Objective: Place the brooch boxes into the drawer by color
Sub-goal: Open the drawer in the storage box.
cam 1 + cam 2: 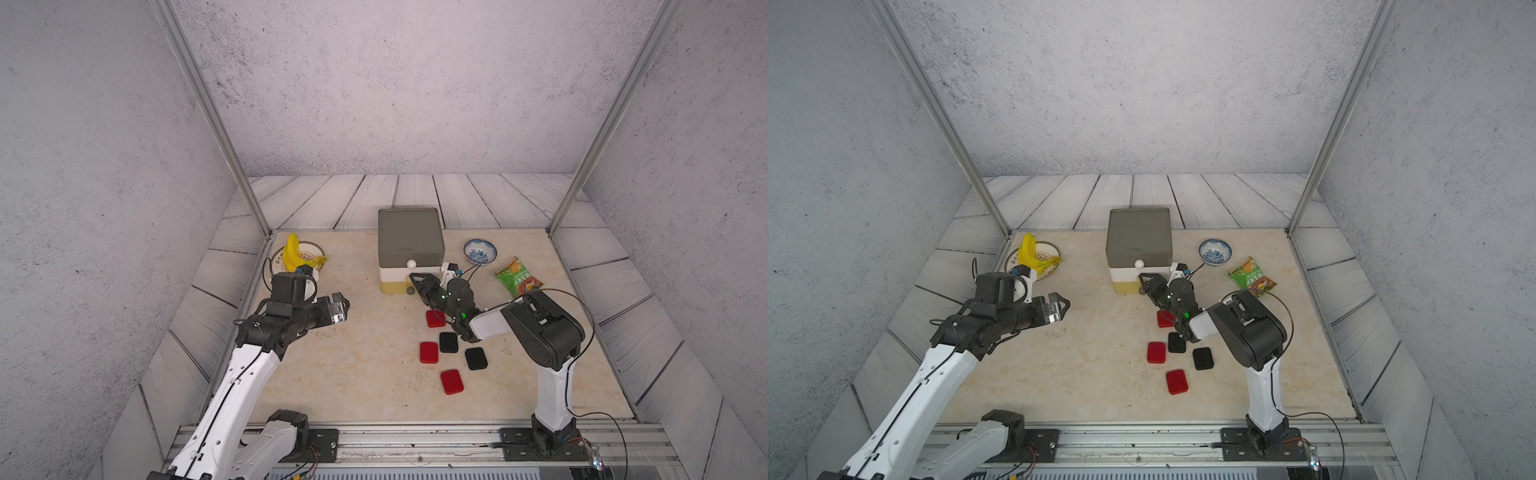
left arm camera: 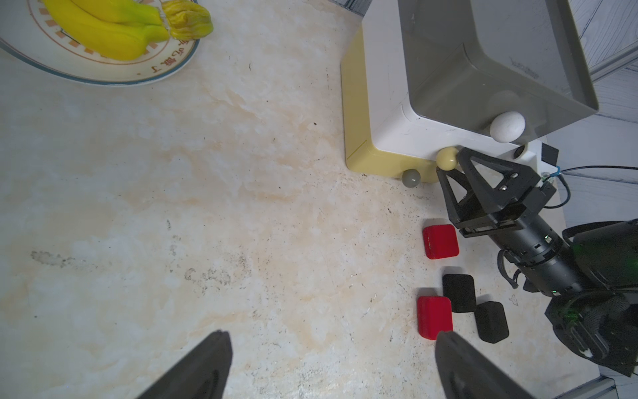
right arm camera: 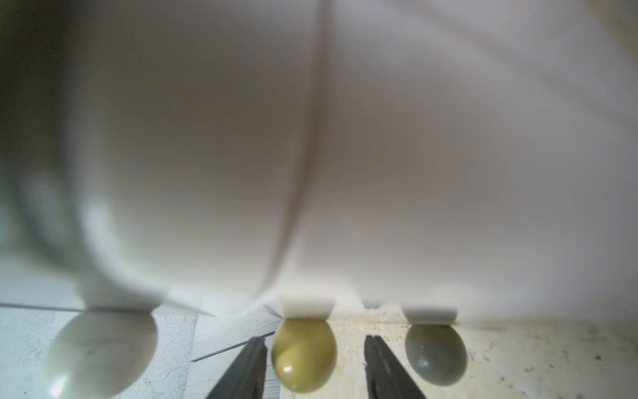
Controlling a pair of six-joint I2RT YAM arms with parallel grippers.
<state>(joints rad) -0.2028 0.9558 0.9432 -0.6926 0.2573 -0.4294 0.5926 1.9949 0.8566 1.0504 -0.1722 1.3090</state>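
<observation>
The drawer [image 1: 409, 237] stands at the back middle with all three tiers closed: grey over white over yellow. My right gripper [image 1: 412, 277] reaches to its front. In the right wrist view its jaws straddle the white tier's pale-yellow knob [image 3: 303, 355], open, with a gap on one side. Three red brooch boxes [image 1: 435, 319] [image 1: 429, 352] [image 1: 451, 381] and two black ones [image 1: 448, 342] [image 1: 476, 358] lie on the table under and in front of the right arm. My left gripper [image 1: 345, 305] hovers left of centre, open and empty.
A plate [image 1: 316, 250] with bananas [image 1: 292, 253] sits at the back left. A blue-patterned bowl [image 1: 480, 251] and a green snack bag [image 1: 518, 277] lie right of the drawer. Metal frame posts stand at the table's back corners.
</observation>
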